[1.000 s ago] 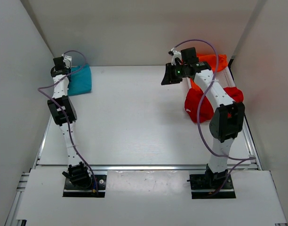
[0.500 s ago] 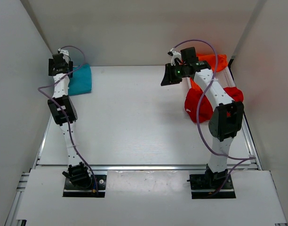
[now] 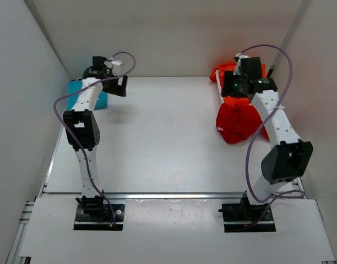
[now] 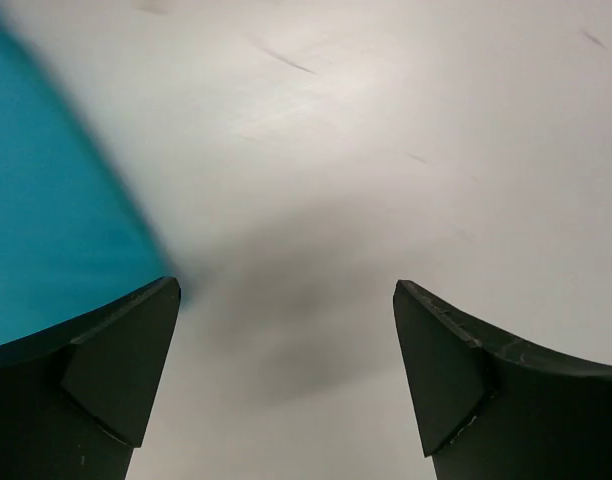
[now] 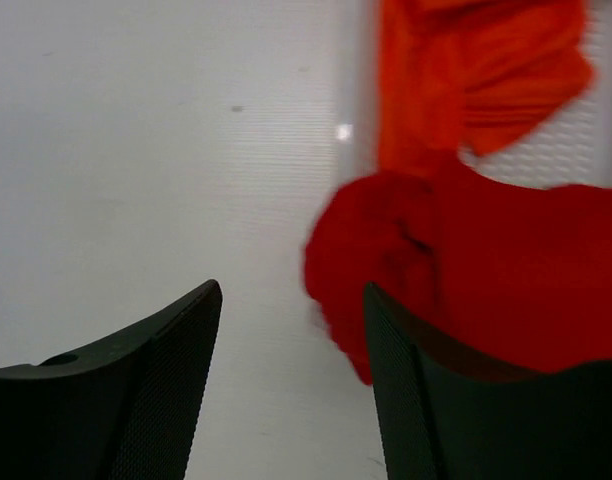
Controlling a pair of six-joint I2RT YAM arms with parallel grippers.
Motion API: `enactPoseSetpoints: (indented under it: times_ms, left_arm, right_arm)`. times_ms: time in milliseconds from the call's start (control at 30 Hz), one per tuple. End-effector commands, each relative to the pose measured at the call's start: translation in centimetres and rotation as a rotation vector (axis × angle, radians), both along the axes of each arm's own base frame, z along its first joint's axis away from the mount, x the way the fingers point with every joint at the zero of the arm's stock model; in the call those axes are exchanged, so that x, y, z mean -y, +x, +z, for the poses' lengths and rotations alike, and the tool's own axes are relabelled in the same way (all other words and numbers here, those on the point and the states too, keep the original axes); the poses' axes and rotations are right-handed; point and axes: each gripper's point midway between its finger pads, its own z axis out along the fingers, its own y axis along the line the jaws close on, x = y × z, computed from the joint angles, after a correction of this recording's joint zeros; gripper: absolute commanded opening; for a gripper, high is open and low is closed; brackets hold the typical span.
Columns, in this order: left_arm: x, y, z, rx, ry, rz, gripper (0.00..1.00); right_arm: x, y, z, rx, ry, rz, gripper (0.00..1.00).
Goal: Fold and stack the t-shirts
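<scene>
- The left pincer (image 4: 286,300) is being held wide open, empty, beside the teal t-shirt (image 4: 46,200), far left.
- The right pincer (image 5: 291,300) is being held half open, empty, by the red t-shirt (image 5: 506,270), far right, likely to grab it.

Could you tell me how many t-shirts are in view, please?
3. The teal t-shirt lies in the far left corner, partly behind the left arm; the red t-shirt is bunched at the right edge; the orange t-shirt sits just beyond it. Others may be hidden beneath.
</scene>
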Motion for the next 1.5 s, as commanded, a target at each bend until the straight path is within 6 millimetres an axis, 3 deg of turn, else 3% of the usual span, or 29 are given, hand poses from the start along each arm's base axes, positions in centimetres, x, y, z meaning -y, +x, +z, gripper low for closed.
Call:
enactPoseSetpoints:
  times_ms: [0,67,100,167,233,500,567,600,633,667,700,800,900,933,1000,1033,1133,1167,1200,1233,1267,1300,1333,1367,1467]
  left_arm:
    - [7.8,-6.5,2.2,-0.099,-0.089,-0.191,0.98]
    - [9.8,-9.5,0.6,-0.166,-0.098,-0.235,0.98]
    - [10.5,-10.0,1.8,-0.135,-0.101,-0.250,0.99]
    - [12.2,-12.4,0.7,-0.186,-0.133,-0.273,0.99]
    - [13.0,-13.7,0.9,-0.201,-0.152,-0.277,0.99]
    - [13.8,-15.7,0.5,-0.263,-0.178,-0.234,0.98]
    - [13.8,-16.2,0.4,-0.271,-0.169,-0.239,0.98]
    - [13.6,-16.5,0.0,-0.281,-0.166,-0.235,0.98]
    - [13.5,-16.7,0.3,-0.275,-0.165,-0.231,0.98]
    - [13.2,-16.8,0.3,-0.277,-0.166,-0.229,0.98]
    - [13.1,-16.8,0.1,-0.281,-0.169,-0.224,0.98]
    - [12.6,-17.0,0.0,-0.288,-0.178,-0.207,0.97]
    - [12.3,-17.1,0.0,-0.290,-0.179,-0.198,0.98]
    - [12.2,-17.0,0.3,-0.284,-0.179,-0.196,0.98]
    - [11.8,-16.8,0.5,-0.275,-0.171,-0.186,0.98]
    - [11.7,-16.7,0.6,-0.270,-0.162,-0.185,0.98]
    - [11.3,-16.4,1.4,-0.250,-0.171,-0.172,0.98]
    - [10.9,-16.3,1.3,-0.253,-0.172,-0.158,0.97]
    - [10.6,-16.2,1.4,-0.249,-0.177,-0.155,0.98]
    - [10.7,-16.3,1.6,-0.251,-0.187,-0.148,0.98]
    - [10.3,-16.0,1.7,-0.243,-0.190,-0.139,0.98]
    - [10.1,-16.1,1.8,-0.243,-0.192,-0.139,0.98]
    - [10.1,-16.0,1.6,-0.243,-0.191,-0.133,0.98]
    - [9.7,-15.9,2.0,-0.233,-0.193,-0.123,0.98]
    - [9.1,-15.8,2.4,-0.219,-0.181,-0.109,0.99]
  right_arm:
    - [8.7,-0.9,1.0,0.056,-0.163,-0.335,0.65]
    - [10.9,-1.7,0.0,0.017,-0.200,-0.399,0.69]
    - [12.4,-2.0,-0.9,-0.007,-0.224,-0.432,0.70]
    - [14.3,-2.3,-2.7,-0.040,-0.239,-0.473,0.72]
    - [14.7,-2.4,-5.1,-0.086,-0.233,-0.468,0.73]
    - [13.9,-1.1,-9.5,-0.154,-0.159,-0.443,0.72]
    - [14.0,-1.3,-10.3,-0.173,-0.158,-0.449,0.66]
    - [13.9,-1.2,-10.5,-0.175,-0.148,-0.454,0.54]
    - [14.0,-1.5,-11.0,-0.197,-0.136,-0.459,0.33]
    - [14.1,-1.2,-10.6,-0.183,-0.122,-0.476,0.23]
    - [14.0,-1.2,-10.4,-0.179,-0.121,-0.468,0.02]
    - [13.8,-0.9,-9.3,-0.143,-0.144,-0.455,0.00]
    - [14.0,-0.4,-6.8,-0.083,-0.171,-0.458,0.00]
    - [14.2,0.3,-4.9,-0.025,-0.167,-0.469,0.00]
    - [12.5,1.2,-0.9,0.091,-0.173,-0.446,0.00]
    - [12.6,1.8,2.2,0.183,-0.195,-0.446,0.00]
    - [9.4,2.7,12.2,0.515,-0.226,-0.377,0.00]
    - [7.4,2.1,16.2,0.654,-0.253,-0.324,0.00]
    - [4.8,1.7,17.5,0.720,-0.250,-0.265,0.00]
    - [2.6,0.5,21.7,0.872,-0.264,-0.212,0.01]
    - [1.8,-0.4,25.0,1.008,-0.292,-0.196,0.00]
    - [-0.8,-1.4,26.1,1.061,-0.280,-0.142,0.00]
    - [-1.4,-2.3,28.2,1.143,-0.298,-0.128,0.00]
    - [-3.3,-3.2,29.5,1.195,-0.287,-0.092,0.00]
    - [-6.9,-5.0,32.1,1.268,-0.218,-0.013,0.00]
